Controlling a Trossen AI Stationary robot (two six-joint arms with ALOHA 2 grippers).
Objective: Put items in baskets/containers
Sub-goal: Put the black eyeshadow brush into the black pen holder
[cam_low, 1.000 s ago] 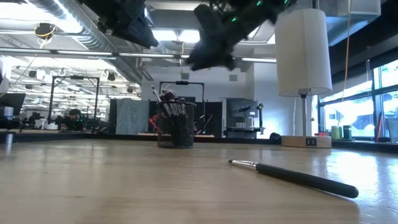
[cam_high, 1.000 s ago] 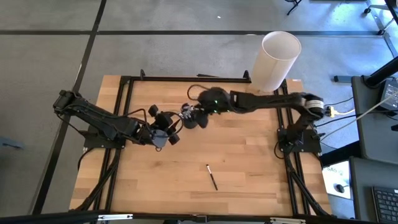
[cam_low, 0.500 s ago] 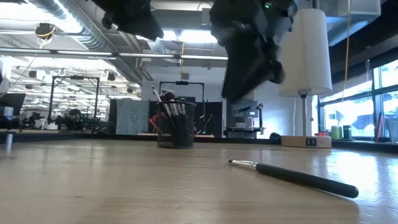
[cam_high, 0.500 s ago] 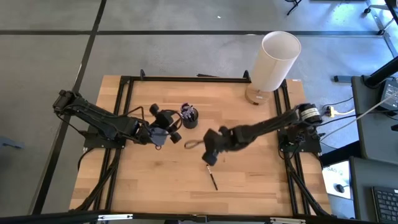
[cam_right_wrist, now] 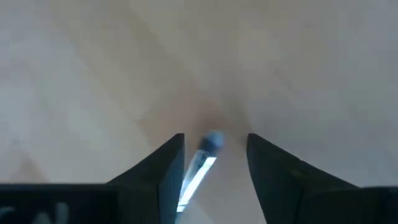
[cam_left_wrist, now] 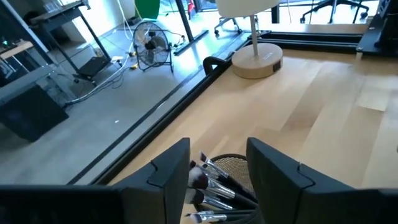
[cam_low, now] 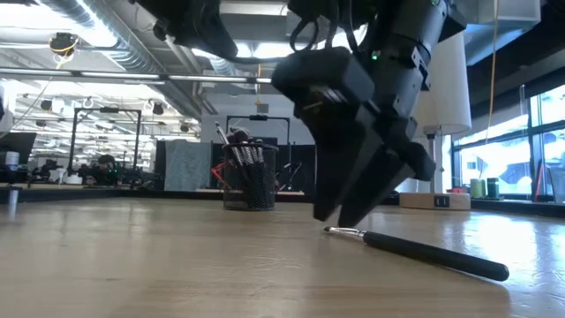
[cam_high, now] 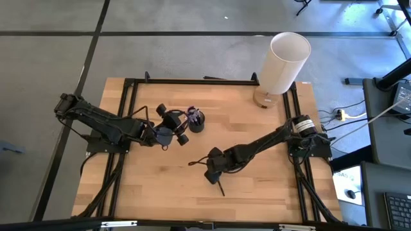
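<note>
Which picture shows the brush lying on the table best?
The low view: the whole brush lies in sight, pale tip to dark handle. The high view shows it small under the right tool. The right wrist view catches only its blurry tip. The left wrist view misses it.

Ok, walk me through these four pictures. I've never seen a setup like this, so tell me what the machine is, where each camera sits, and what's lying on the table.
This is a robot with two dark arms working at a wooden table. One picture looks straight down from above, one looks level across the tabletop, and two come from cameras on the arms' wrists.

The right gripper is low over a single makeup brush lying on the wood. Its wrist camera shows the open fingers on either side of the brush's tip, not yet closed on it.

The left gripper waits beside a small black mesh cup already full of brushes, holding nothing.

The tall white cylinder at the table's far edge is a lamp.
</note>
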